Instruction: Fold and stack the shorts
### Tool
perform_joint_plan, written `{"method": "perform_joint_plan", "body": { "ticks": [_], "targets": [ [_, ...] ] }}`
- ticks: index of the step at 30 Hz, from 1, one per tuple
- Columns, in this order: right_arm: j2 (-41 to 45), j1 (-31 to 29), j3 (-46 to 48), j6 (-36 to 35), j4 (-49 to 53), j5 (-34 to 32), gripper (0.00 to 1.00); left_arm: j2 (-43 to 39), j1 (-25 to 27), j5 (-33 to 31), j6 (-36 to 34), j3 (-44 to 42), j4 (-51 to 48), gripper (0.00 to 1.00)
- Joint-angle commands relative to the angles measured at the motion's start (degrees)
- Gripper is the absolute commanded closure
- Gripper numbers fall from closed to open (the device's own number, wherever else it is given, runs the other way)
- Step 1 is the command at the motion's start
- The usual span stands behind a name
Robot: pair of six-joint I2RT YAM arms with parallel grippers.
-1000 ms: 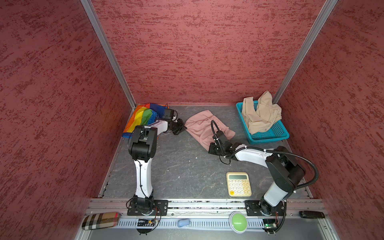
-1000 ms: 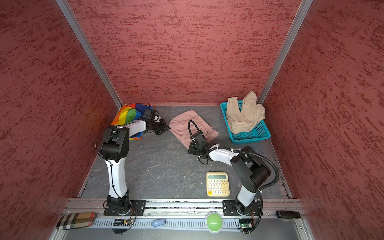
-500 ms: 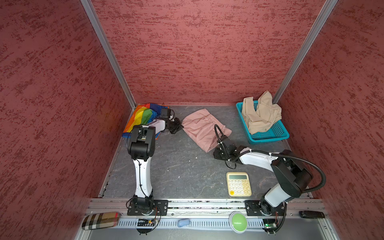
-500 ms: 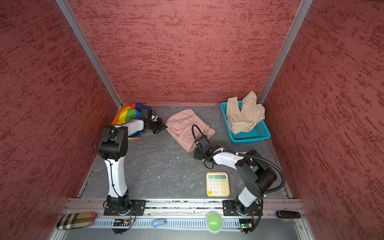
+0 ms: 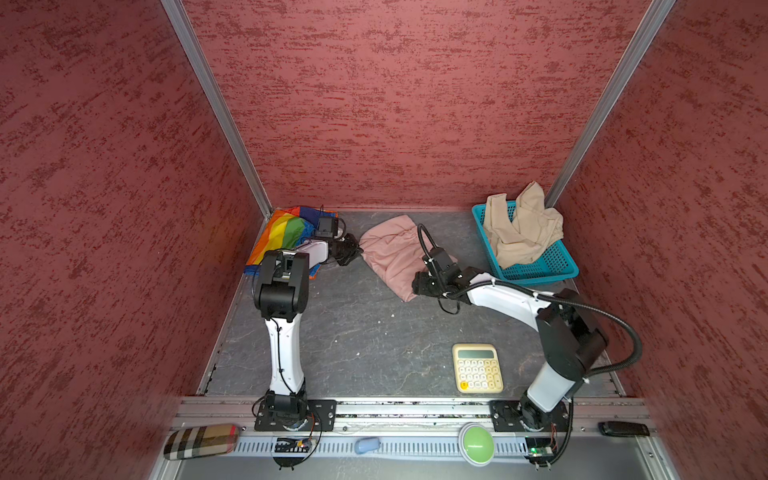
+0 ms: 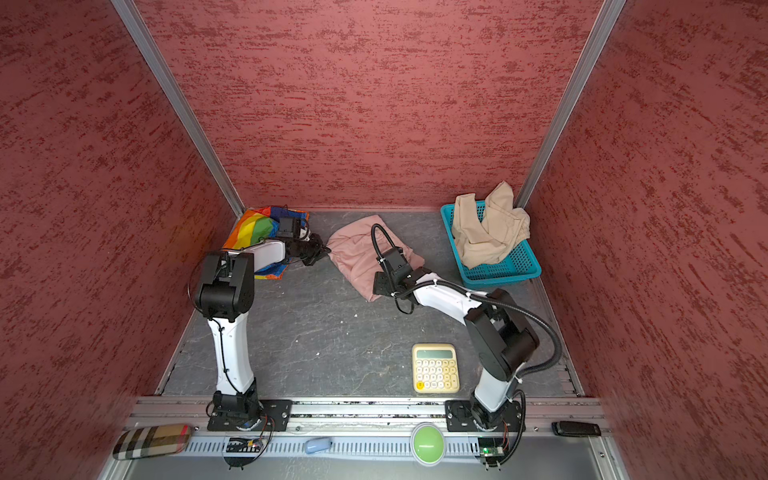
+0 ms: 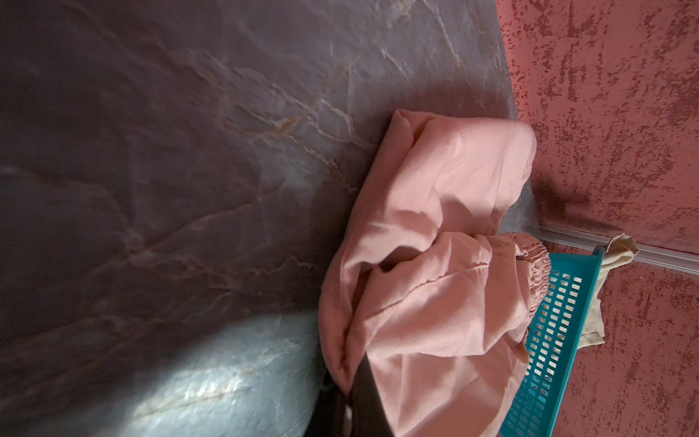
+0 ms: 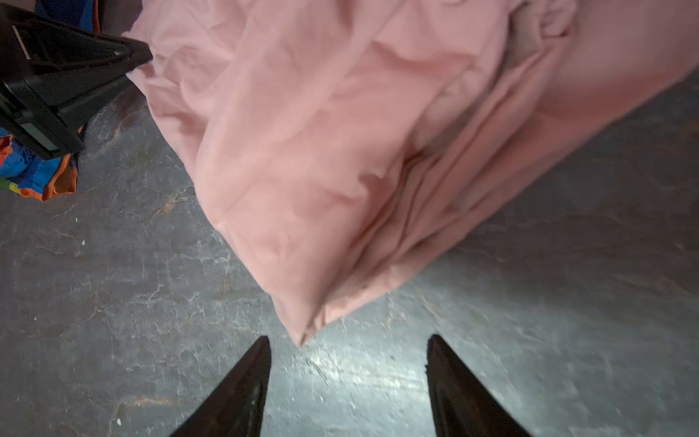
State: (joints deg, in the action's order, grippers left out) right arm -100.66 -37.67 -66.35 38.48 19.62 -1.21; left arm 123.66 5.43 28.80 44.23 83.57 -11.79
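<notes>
The left end effector (image 5: 356, 250) gripped the pink shorts (image 5: 390, 249) by their left edge; the right end effector (image 8: 348, 338) stood released beside their near corner.

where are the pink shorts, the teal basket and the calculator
pink shorts (image 5: 390, 253): in a top view, middle of the fabric
teal basket (image 5: 549, 262): in a top view, bare mesh floor
calculator (image 5: 478, 370): in a top view, keypad
</notes>
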Motion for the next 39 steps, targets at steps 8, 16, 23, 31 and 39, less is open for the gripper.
{"method": "perform_joint_plan", "body": {
  "ticks": [8,16,23,31,39],
  "targets": [
    [-10.4,-0.3,-10.7,-3.1,4.9,-0.4,0.68,0.2,0.1,0.4,0.2,-1.6,2.2,1.0],
    [-6.1,0.5,-2.9,-4.8,4.1,-3.1,1.0,0.2,-1.7,1.1,0.4,-2.7,3.3,1.0],
    [-1.0,2.6,7.3,-6.4,2.9,-4.4,1.0,-0.1,-3.1,1.0,0.3,-3.2,3.4,1.0],
    [2.7,4.4,8.6,-9.4,5.6,-4.5,0.7,-0.2,-2.7,1.4,0.3,-3.0,3.5,1.0],
    [9.0,4.8,-1.5,-10.5,9.5,1.1,0.16,-0.3,-2.2,3.3,0.3,-2.0,4.3,1.0]
  ]
}}
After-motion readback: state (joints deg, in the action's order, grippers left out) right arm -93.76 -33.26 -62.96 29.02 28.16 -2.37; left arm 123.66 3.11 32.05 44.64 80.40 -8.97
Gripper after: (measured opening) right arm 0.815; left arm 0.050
